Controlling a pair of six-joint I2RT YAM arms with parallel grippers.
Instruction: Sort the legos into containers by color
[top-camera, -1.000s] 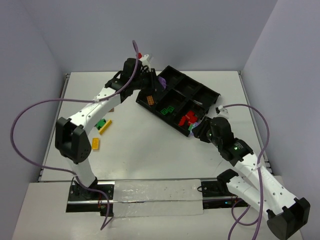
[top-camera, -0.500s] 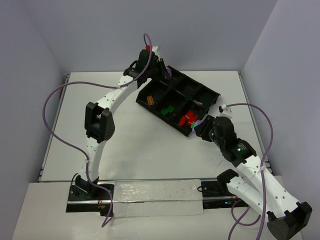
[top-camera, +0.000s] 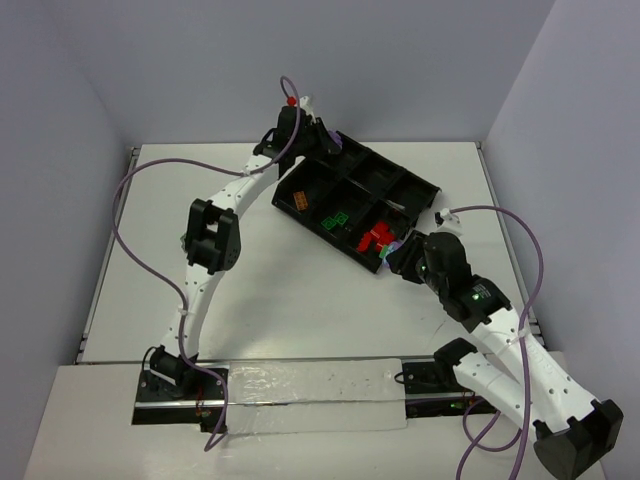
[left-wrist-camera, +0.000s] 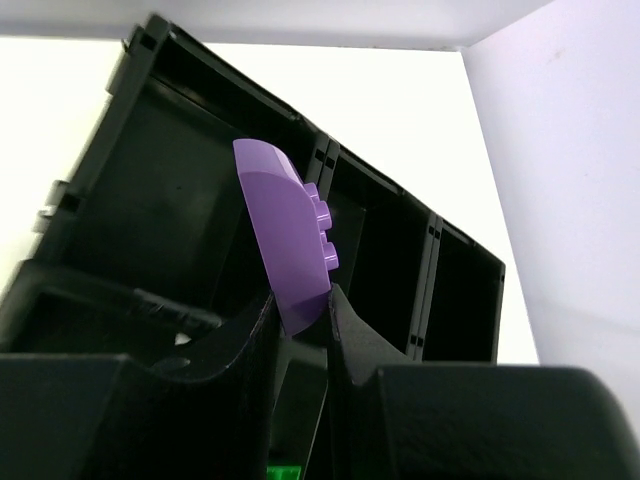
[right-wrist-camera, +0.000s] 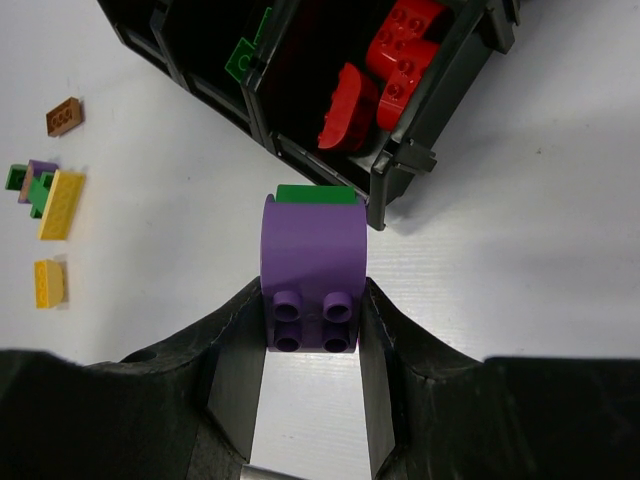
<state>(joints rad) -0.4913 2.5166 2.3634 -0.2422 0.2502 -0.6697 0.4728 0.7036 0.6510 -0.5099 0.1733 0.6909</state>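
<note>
moved: left arm stretches farther out, bringing the purple curved brick (left-wrist-camera: 285, 235) to the tray's (top-camera: 390, 161) far-left corner
left gripper (left-wrist-camera: 300, 300): clamped on that brick
right gripper (right-wrist-camera: 312, 287): pinching a purple arch brick (right-wrist-camera: 312, 250) just off the tray's near corner
inside tray: red bricks (right-wrist-camera: 405, 40)
table: loose bricks (right-wrist-camera: 58, 205) well apart from the tray

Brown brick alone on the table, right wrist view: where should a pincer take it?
Take the brown brick across its long sides, from straight above: it lies flat, studs up, with nothing touching it, so both sides look free.
</note>
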